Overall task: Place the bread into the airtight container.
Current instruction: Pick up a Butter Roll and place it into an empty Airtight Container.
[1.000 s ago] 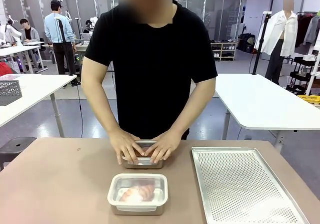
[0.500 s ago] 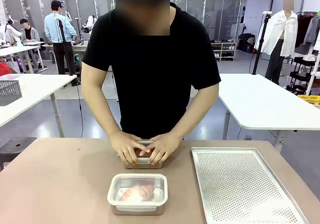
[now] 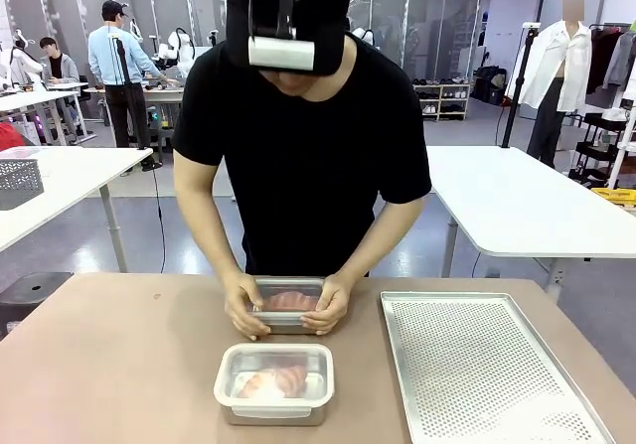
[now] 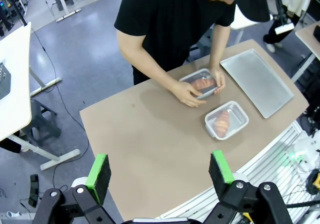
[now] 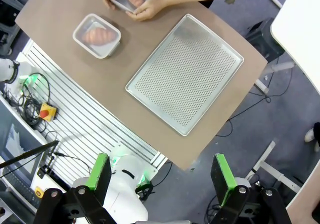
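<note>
The far container (image 3: pixel 288 303) is now gripped at its sides by both hands (image 3: pixel 241 310), no longer covered; bread (image 3: pixel 288 300) is seen inside; its lid looks shut; both grippers (image 4: pixel 159 168) (image 5: pixel 161 174) are held apart, high above the bench (image 3: pixel 119 365).

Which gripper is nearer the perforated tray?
Right, as far as the views show. The right gripper hovers open high above the perforated tray; the left gripper hovers open over the table's opposite side.

**Where my three cameras sit**

My front camera looks low across the brown table (image 3: pixel 119 365) at the person, close in. Both wrist cameras hang high above, looking steeply down past their own green-padded fingers. All three share the perforated tray (image 3: pixel 477 365) (image 4: pixel 256 81) (image 5: pixel 185 73) and the two lidded containers
</note>
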Robot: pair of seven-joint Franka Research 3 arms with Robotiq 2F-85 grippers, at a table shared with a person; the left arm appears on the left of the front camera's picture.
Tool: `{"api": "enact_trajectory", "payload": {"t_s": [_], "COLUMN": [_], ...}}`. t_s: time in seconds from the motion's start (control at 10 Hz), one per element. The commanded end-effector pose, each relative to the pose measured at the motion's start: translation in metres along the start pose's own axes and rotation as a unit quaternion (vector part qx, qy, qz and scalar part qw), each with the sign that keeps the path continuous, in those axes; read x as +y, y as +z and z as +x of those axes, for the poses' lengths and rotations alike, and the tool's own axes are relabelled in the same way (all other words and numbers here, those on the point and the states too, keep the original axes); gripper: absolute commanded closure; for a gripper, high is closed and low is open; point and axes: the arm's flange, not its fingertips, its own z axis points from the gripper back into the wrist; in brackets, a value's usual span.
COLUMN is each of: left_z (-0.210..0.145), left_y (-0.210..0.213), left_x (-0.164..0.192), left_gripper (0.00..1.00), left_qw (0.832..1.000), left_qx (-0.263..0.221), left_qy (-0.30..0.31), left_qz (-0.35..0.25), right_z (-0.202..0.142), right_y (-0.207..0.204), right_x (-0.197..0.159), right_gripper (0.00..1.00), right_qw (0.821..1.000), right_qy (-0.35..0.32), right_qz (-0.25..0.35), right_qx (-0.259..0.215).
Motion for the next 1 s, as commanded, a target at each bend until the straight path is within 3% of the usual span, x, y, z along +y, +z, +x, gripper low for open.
{"api": "enact_trajectory", "payload": {"t_s": [0.0,0.9], "left_z": [0.0017,0.0017], "left_y": [0.0008,0.0008], "left_x": [-0.0006,-0.0006], "left_gripper": [0.0,0.0], "left_qw": [1.0,1.0], "left_qx": [0.0,0.0], "left_qy": [-0.001,-0.001], "left_qz": [0.001,0.001], "right_z": [-0.0049,-0.0049], "right_y": [-0.0033,-0.0033], "right_x": [-0.0001,-0.0001], "right_gripper": [0.0,0.0], "right_qw": [1.0,1.0], "right_qy": [0.006,0.006], "right_qz": [-0.001,-0.001], "right_qx": [0.002,0.002]}}
